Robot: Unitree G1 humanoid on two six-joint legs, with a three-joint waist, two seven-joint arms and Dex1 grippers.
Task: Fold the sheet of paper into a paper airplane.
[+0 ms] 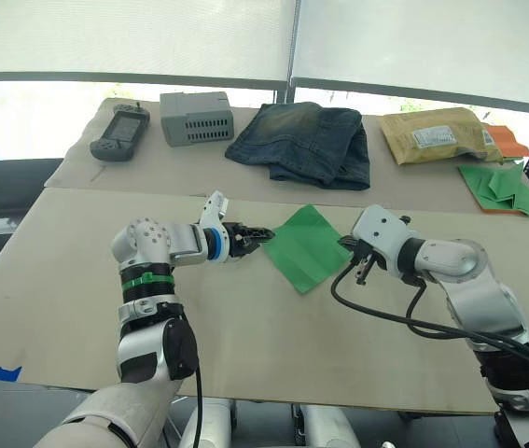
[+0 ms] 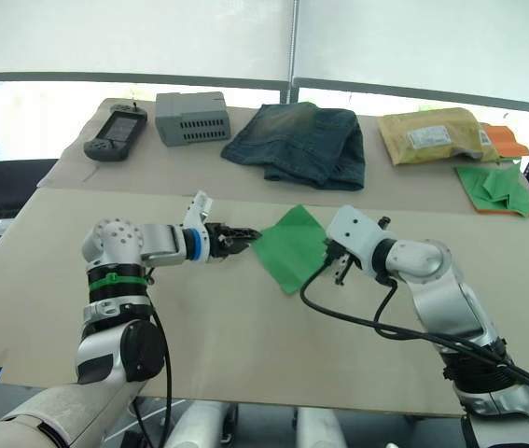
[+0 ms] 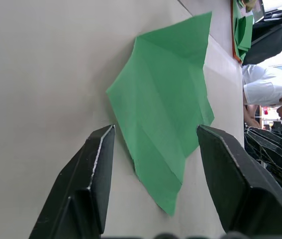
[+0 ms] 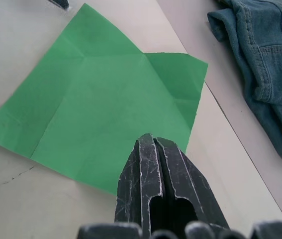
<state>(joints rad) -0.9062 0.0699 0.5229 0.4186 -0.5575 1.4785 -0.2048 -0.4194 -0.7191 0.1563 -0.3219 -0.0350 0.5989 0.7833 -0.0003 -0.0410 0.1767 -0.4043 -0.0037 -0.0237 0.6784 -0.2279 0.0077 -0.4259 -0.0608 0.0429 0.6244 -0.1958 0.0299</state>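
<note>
The sheet of paper (image 1: 309, 246) is bright green, creased, and lies flat on the beige table between my two arms, turned like a diamond. One corner is bent up, as the right wrist view shows on the paper (image 4: 96, 104). My left gripper (image 1: 258, 238) is open, its fingers (image 3: 93, 169) straddling the paper's left corner (image 3: 165, 119). My right gripper (image 1: 351, 248) is shut with nothing in it, its tip at the paper's right edge.
Folded blue jeans (image 1: 303, 140) lie behind the paper. At the far edge sit a grey box (image 1: 196, 117), a black handheld device (image 1: 120, 132) and a padded envelope (image 1: 439, 134). A heap of green paper pieces on an orange sheet (image 1: 499, 185) lies far right.
</note>
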